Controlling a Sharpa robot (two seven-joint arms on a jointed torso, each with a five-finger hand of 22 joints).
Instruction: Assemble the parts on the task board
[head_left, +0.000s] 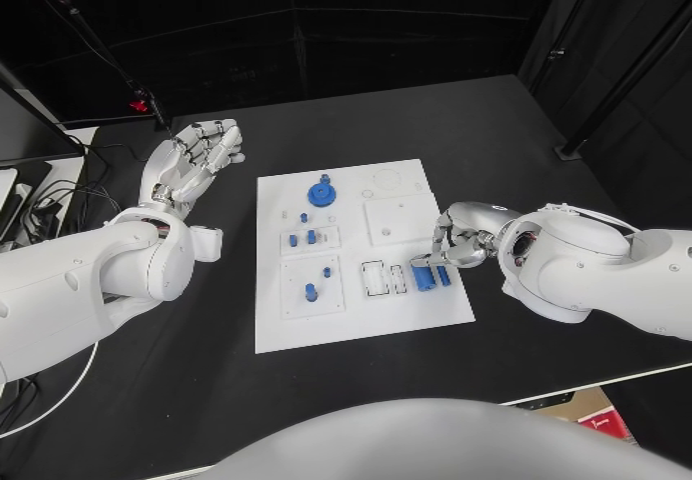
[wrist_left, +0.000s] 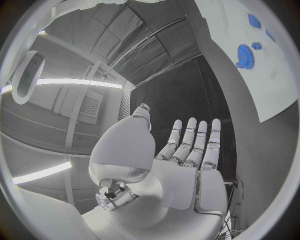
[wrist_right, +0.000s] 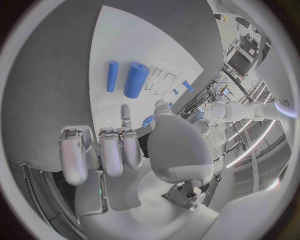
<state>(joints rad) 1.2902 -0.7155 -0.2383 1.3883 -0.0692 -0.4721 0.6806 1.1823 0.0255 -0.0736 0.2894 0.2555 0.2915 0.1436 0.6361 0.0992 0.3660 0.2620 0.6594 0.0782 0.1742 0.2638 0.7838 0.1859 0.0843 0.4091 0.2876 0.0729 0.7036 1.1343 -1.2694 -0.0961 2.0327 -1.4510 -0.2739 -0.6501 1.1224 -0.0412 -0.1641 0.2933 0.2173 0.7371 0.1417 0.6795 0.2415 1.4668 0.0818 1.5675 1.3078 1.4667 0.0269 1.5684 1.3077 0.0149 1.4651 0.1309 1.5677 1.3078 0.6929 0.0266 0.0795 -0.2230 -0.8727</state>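
I see the black worktop (head_left: 173, 380) running away from me, with the white task board (head_left: 361, 320) lying flat in its middle. On the board's near half, two blue cylinders (head_left: 430, 276) lie side by side near its right edge, a thick one and a thin one, with a pair of outlined slots (head_left: 384, 277) just beside them and a recessed square (head_left: 312, 285) holding small blue parts (head_left: 310, 292) further left. My right hand (head_left: 459, 240) hangs over that right edge, just beyond the cylinders; its fingers (wrist_right: 106, 150) are curled in, and the right wrist view shows nothing at the fingertips. Further back sit a second recess (head_left: 309, 238) with more small blue pieces, a plain square plate (head_left: 400, 220), then a blue gear (head_left: 322, 191) near the far edge. My left hand (head_left: 195, 160) lies off the board to its far left, fingers (wrist_left: 194, 142) straight, spread and holding nothing; its wrist view catches the gear (wrist_left: 245, 56). Beyond is dark curtain.
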